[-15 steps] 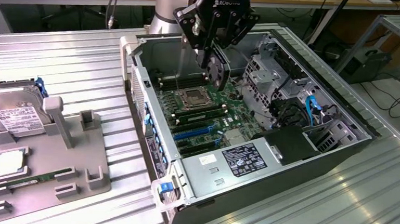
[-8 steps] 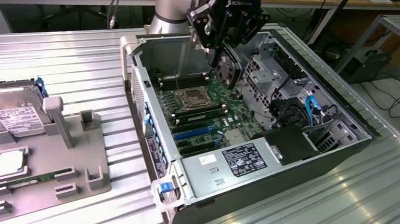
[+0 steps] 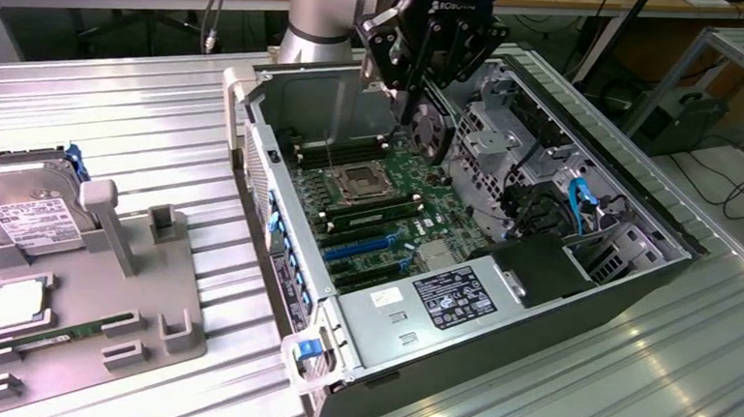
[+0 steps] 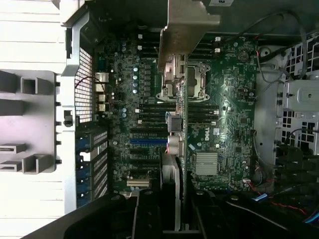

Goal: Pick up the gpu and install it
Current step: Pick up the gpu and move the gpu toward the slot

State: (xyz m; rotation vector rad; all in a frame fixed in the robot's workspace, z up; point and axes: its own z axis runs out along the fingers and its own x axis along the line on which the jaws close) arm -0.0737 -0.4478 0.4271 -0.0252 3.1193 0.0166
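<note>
I have the black two-fingered gripper point(image 3: 418, 93) point(image 4: 174, 211) clenched on the gpu point(image 3: 430, 133) point(image 4: 178, 129), a thin dark circuit card with a round black fan on one face. The card hangs upright below the fingers, and its fan faces the exterior camera. It sits over the open grey-and-black tower computer case point(image 3: 599, 300), which lies on its side on the ribbed metal table point(image 3: 133, 107). Through the wrist camera I see the card edge-on, running out from between the fingers, with its long pale metal bracket strip point(image 4: 187, 30) at the far end. Beneath it lies the green motherboard point(image 3: 386, 205) point(image 4: 229, 99), and the card's edge crosses the square silver processor socket point(image 3: 354, 181) point(image 4: 192, 82). The card looks clear of the board, though I cannot tell how close its lower edge comes. The long blue expansion slots point(image 3: 357, 246) point(image 4: 148, 141) lie apart from the card, towards the silver power supply box point(image 3: 438, 305). At the exterior view's left, well away from the gripper, a boxy silver hard drive point(image 3: 23, 207) rests on a grey parts fixture point(image 3: 107, 309).
</note>
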